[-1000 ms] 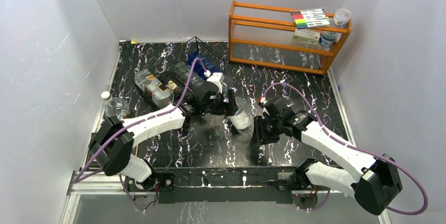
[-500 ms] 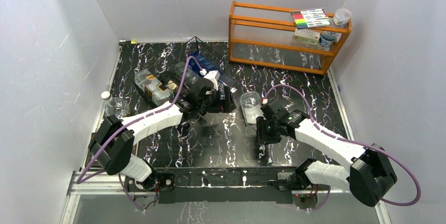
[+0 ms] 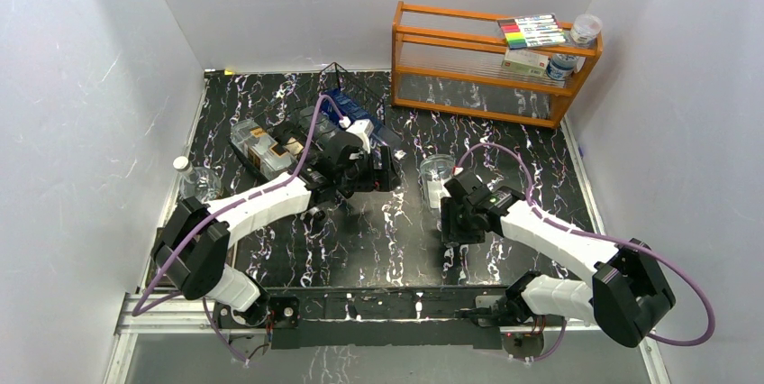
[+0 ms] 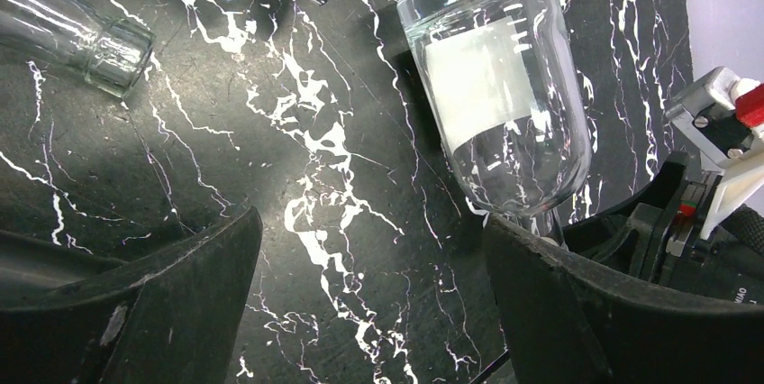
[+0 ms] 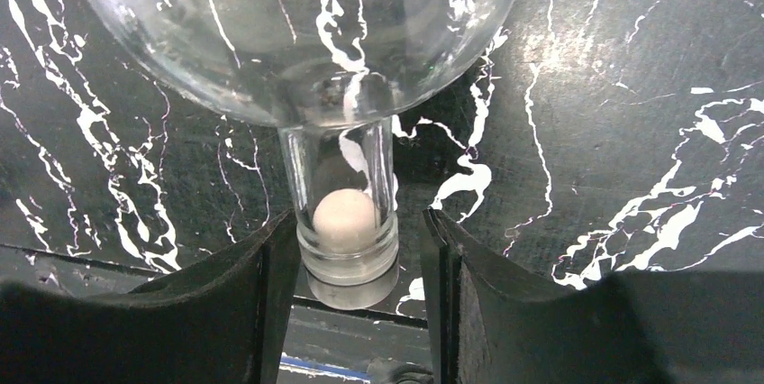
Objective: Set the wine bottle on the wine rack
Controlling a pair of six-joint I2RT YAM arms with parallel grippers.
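The wine bottle (image 3: 436, 177) is clear glass with a white label. It lies on the dark marbled table, base away from me. My right gripper (image 3: 448, 213) is opening round its neck; in the right wrist view the neck with its white stopper (image 5: 345, 220) sits between the fingers (image 5: 360, 312). My left gripper (image 3: 383, 172) is open and empty just left of the bottle, which shows beyond its right finger (image 4: 495, 96). The black wire wine rack (image 3: 351, 85) lies behind the left arm with several bottles on it.
An orange wooden shelf unit (image 3: 486, 50) with markers, a box and jars stands at the back right. A clear bottle (image 3: 194, 181) stands at the table's left edge. Bottle necks (image 4: 99, 50) on the rack lie close to the left gripper. White walls enclose the table.
The left gripper stayed open and barely moved. The right gripper took the neck and carried the bottle right and toward the back.
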